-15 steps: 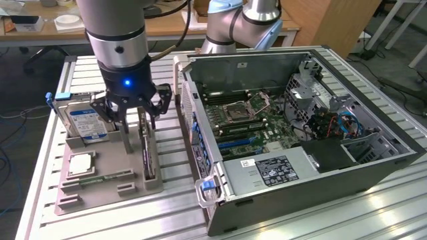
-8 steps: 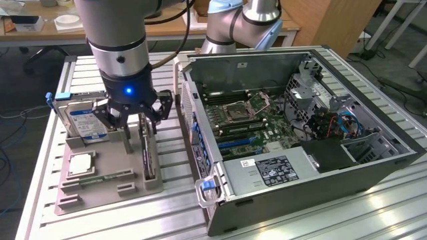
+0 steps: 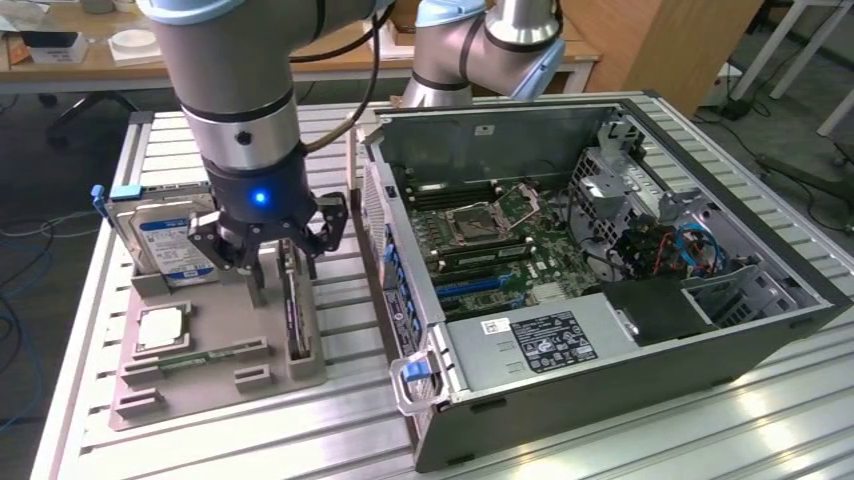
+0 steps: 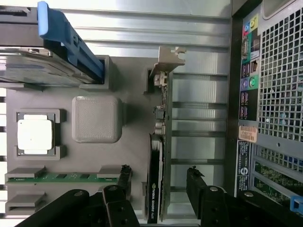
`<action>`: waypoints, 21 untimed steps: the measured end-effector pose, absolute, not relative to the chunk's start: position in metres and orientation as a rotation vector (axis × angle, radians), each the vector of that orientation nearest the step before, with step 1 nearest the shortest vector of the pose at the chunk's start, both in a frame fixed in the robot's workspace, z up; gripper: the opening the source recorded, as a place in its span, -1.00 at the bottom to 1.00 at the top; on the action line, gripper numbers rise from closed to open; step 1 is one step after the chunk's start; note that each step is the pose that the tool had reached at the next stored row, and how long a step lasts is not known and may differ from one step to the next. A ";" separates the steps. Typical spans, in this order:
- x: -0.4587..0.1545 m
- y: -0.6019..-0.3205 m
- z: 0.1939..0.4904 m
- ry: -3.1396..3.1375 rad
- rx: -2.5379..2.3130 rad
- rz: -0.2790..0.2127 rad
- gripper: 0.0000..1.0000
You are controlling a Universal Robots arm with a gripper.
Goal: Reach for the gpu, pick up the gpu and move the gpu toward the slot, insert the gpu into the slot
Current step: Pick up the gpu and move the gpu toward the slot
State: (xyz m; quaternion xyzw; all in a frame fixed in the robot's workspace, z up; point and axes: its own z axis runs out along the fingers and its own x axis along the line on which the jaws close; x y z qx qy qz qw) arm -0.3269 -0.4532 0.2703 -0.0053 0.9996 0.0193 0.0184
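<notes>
Exterior view first: the arm [image 3: 240, 110] comes straight down at the exterior view's left, and the gripper [image 3: 280, 268] hangs low over the gray tray [image 3: 200, 385], right above the gpu [image 3: 296, 318]. The card stands on its long edge in a slot of the tray, at the side nearest the case [image 3: 747, 350]. That looks deliberate, because a flat card on edge gives two faces to pinch. Toward the left edge of the frame the tray also carries the drive [image 3: 167, 240], with the chip [image 3: 160, 328] and the memory stick [image 3: 214, 355] below it, none of them under the gripper. On the exterior view's right the case lies open with its board [image 3: 507, 240] facing up, so a card can go in from above. Over to the wrist view: we look down the thin top edge of the gpu, its silver bracket [image 4: 168, 59] at the far end. The black fingers [image 4: 124, 182] sit one on each side of the card, jaws spread wide with daylight on both flanks, so nothing is pinched. Lined up square to the card's faces, I'd call this the reach almost home, with the gpu in its tray slot and not yet gripped.
</notes>
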 end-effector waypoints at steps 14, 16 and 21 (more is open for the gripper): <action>-0.327 -0.458 0.252 3.104 -0.016 0.062 0.18; -0.327 -0.458 0.248 3.104 -0.016 0.062 0.18; -0.327 -0.458 0.240 3.104 -0.016 0.062 0.18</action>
